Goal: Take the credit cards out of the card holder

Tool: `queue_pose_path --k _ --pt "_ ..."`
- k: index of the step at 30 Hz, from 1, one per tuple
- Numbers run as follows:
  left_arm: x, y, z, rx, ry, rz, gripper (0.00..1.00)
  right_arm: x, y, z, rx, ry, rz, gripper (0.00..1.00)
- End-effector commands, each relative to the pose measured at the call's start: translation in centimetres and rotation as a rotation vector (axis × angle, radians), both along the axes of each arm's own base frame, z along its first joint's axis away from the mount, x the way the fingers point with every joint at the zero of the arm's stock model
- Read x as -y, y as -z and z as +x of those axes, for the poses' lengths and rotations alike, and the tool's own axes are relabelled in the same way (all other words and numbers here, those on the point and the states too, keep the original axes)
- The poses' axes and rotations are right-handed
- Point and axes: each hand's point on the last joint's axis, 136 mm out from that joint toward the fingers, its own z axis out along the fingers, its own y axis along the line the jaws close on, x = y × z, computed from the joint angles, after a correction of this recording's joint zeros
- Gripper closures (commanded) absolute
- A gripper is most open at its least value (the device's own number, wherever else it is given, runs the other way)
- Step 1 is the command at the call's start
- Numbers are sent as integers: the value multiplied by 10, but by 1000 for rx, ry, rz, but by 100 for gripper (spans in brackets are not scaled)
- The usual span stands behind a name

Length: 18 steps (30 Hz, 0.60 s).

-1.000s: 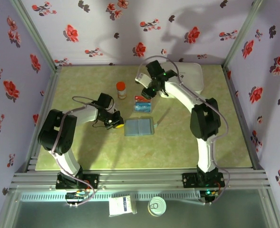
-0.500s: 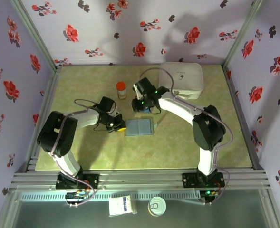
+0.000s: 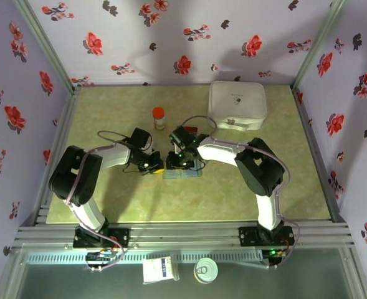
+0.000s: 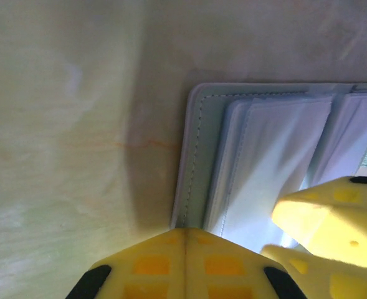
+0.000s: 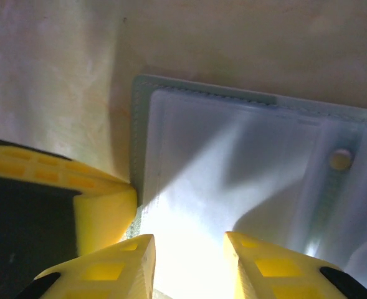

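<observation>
The card holder [image 3: 184,170] is lying open and flat near the middle of the table [image 3: 108,199], with its clear sleeves facing up. It is being worked from 2 sides. The left gripper [image 4: 185,243], its fingers pressed together, is being held against the holder's left edge, seemingly to pin it down. The right gripper [image 5: 186,249], its fingers spread and nothing between them, is being held low over the sleeves, just beside the left one.

The step in hand is judged to be reaching for a card inside a sleeve. The next move is calling for 1 finger to be slipped under a card's edge while the holder is being kept pinned.

The credit cards [image 3: 192,129] behind the holder are being mostly covered by the right arm, with a red edge showing. The sleeves are being washed out by glare in both wrist views, so whether any card is left inside cannot be told.
</observation>
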Motion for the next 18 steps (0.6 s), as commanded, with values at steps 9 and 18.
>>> queue_pose_path --k 9,18 --pt "-13 16 -11 -45 27 76 98 36 11 0 26 71 -177 66" --pt "-10 -14 7 49 18 47 94 31 -33 10 121 70 -61 64"
